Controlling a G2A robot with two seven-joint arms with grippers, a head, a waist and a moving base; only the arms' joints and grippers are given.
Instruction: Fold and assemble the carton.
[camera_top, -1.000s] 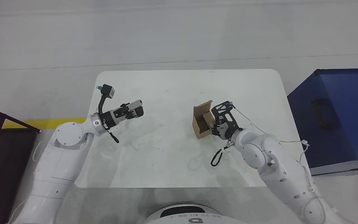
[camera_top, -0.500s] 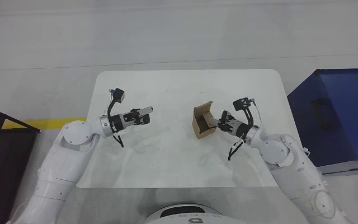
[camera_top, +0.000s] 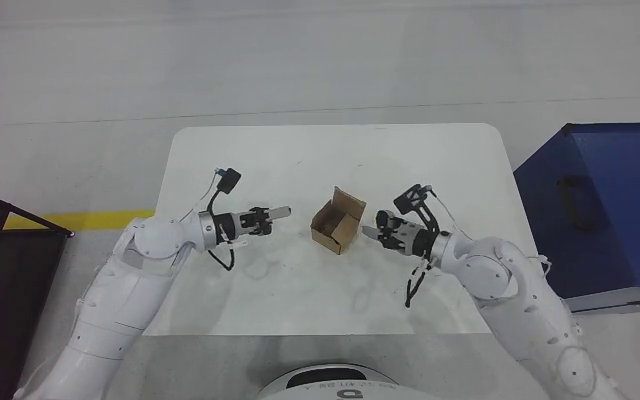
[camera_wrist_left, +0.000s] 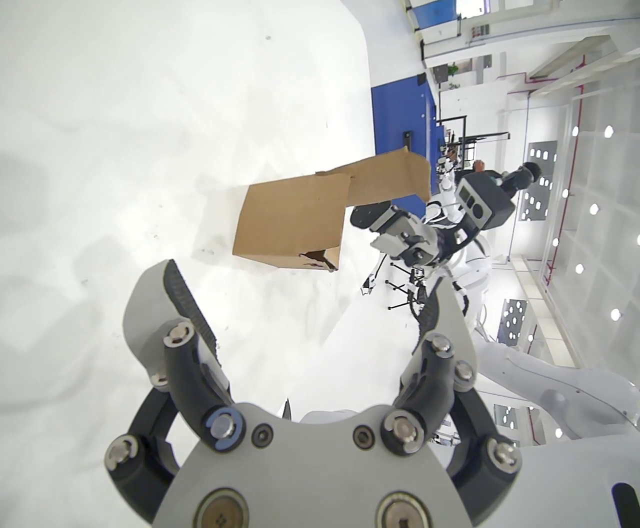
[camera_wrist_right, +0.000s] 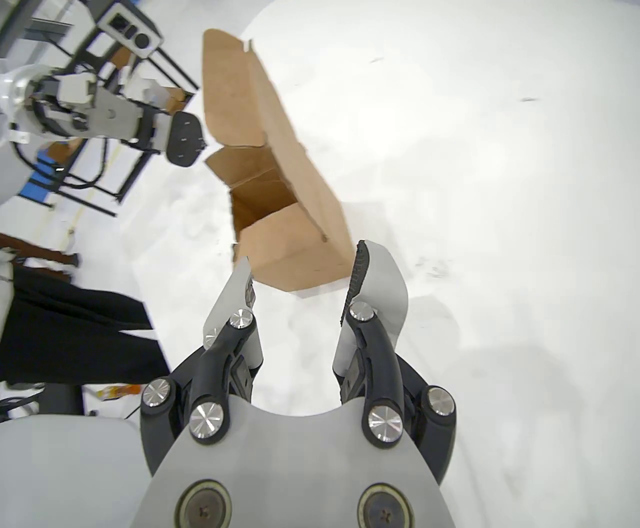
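A small brown carton lies near the middle of the white table, one end open and a flap sticking up. My left gripper hovers open a short way to the carton's left, pointing at its closed side. My right gripper is open at the carton's right, and the carton's near end sits just ahead of its fingertips; I cannot tell whether they touch. The carton's open inside faces up. The left gripper holds nothing.
A blue bin stands off the table's right edge. A black object sits on the floor to the left. Bare tabletop lies all around the carton, widest toward the far edge.
The carton has slid left toward the table's middle and turned. The right gripper followed it leftward. The left gripper moved right, nearing the carton.
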